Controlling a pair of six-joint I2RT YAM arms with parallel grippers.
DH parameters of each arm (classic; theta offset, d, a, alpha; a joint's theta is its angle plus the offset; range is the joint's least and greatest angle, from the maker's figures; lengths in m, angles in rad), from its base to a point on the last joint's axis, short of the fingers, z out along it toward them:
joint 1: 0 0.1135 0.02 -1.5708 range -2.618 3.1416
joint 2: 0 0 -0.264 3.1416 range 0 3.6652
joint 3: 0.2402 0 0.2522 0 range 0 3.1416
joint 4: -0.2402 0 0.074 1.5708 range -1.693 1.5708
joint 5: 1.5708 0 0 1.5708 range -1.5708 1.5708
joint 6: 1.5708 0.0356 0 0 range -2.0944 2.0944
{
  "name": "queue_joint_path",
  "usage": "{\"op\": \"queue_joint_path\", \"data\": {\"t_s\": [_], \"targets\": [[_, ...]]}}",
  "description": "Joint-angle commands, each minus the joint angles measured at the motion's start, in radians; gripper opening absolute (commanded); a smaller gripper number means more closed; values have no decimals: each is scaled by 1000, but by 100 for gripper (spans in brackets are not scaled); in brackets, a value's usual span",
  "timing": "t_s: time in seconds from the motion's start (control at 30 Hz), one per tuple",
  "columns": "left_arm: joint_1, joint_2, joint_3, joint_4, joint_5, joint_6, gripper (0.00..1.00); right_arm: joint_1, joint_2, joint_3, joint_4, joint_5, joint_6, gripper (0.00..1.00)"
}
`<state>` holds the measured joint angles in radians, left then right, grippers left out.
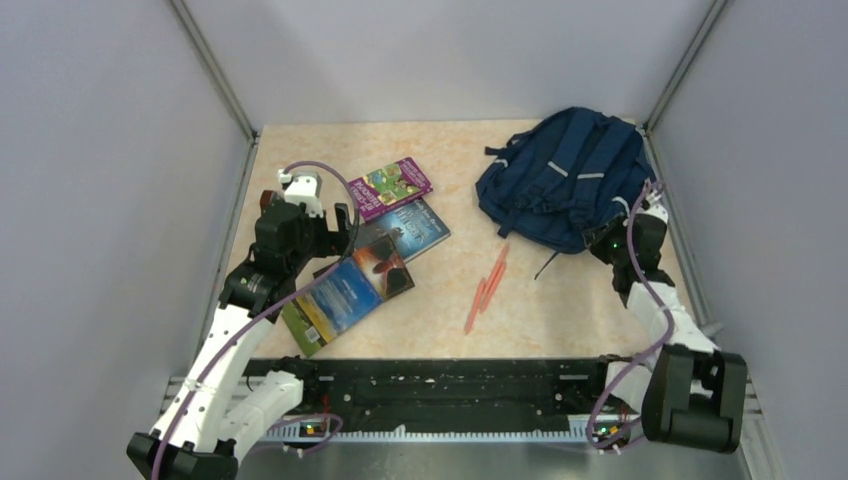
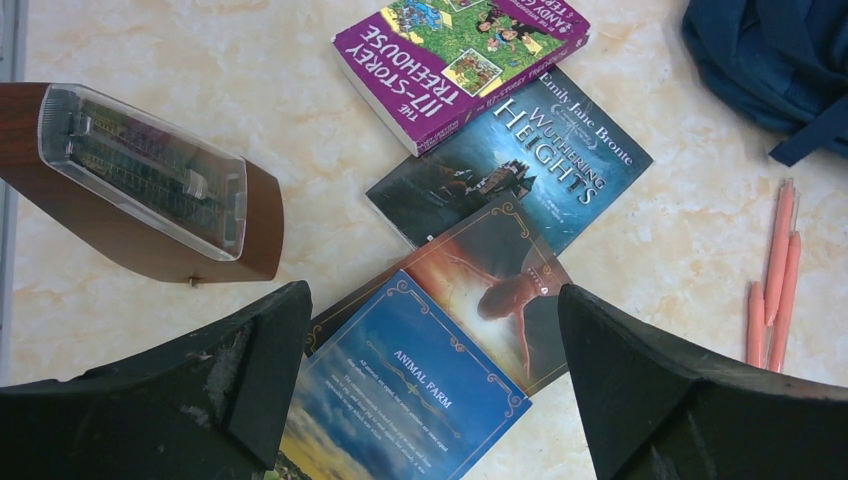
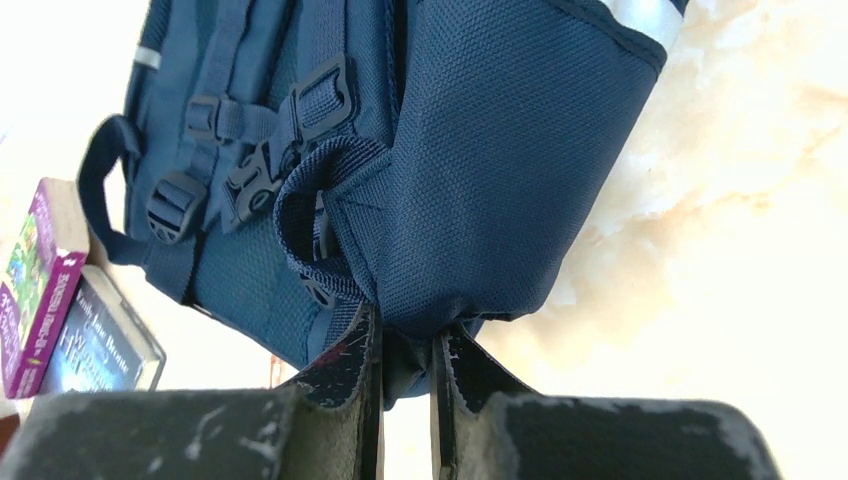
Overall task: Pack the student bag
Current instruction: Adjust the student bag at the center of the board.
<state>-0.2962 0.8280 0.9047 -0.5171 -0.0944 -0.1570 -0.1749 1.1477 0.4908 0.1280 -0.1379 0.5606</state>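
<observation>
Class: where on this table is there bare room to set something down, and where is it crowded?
Bare: the far strip between the purple book and the student bag; the near patch right of the pens. Crowded: the books at left.

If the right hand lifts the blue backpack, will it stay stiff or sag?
It will likely sag: the backpack is soft fabric, lying slumped. It is probably light, as it looks flat. The right hand pinches only a fold, so it may slip.

worktop (image 1: 440,150): beige, marbled | far right: student bag (image 1: 565,180) | left: four overlapping books (image 1: 410,228), wooden case (image 2: 150,190) beside | centre: orange pens (image 1: 487,288)
</observation>
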Motion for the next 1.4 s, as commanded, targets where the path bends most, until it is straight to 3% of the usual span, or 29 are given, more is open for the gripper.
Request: {"op": "queue_joint_path", "data": {"t_s": [0.0,0.13,0.33,0.4,0.47,0.5,0.67,0.87,1.07,1.17,1.37], "targets": [[2,-1,-9,37,-4,13,98,28,-197,13,-61,84,-24,0],[2,0,-9,38,-7,14,98,28,-315,-14,-107,197,-43,0],[2,4,-10,37,-13,16,98,26,-293,27,-197,299,-72,1],[2,3,-12,37,-16,16,98,27,-275,55,-230,334,-96,19],[2,3,-12,37,-22,17,98,27,-276,69,-244,352,-110,51],[2,5,-11,37,-23,17,98,27,-280,74,-244,353,-114,62],[2,8,-9,33,-30,17,98,28,-283,117,-248,375,-133,89],[2,8,-9,32,-26,16,98,113,-111,252,-212,380,-161,92],[2,15,-7,29,-32,15,98,308,204,461,-215,437,-163,92],[2,19,-7,28,-36,15,98,415,361,571,-229,542,-175,93],[2,32,-6,26,-23,14,98,536,730,881,-375,658,-179,95]]}}
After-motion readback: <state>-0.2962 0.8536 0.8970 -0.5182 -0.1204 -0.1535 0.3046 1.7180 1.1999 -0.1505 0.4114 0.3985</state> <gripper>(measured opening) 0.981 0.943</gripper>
